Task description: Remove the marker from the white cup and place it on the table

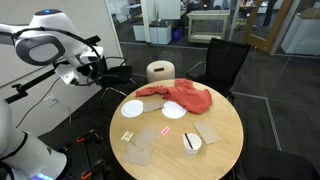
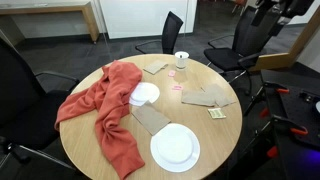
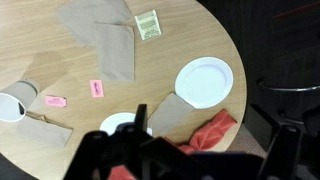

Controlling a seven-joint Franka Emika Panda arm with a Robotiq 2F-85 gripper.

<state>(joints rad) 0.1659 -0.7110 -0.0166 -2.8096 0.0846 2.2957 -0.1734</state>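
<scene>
Marker [image 1: 189,142]: in white cup [image 1: 198,146], near the worktop [image 1: 170,158] rim and well apart from the claw [image 1: 88,68], which hangs off to the side above worktop level. Claw opening: fully open; nothing seen in it. Handling estimate: marker light, stiff, smooth barrel, may slip. Pinch the exposed upper end and lift straight so the light cup does not tip. Count: one marker, one cup, two white discs [image 1: 132,108], one red cloth [image 1: 188,97], two pink tags [image 3: 96,88].
</scene>
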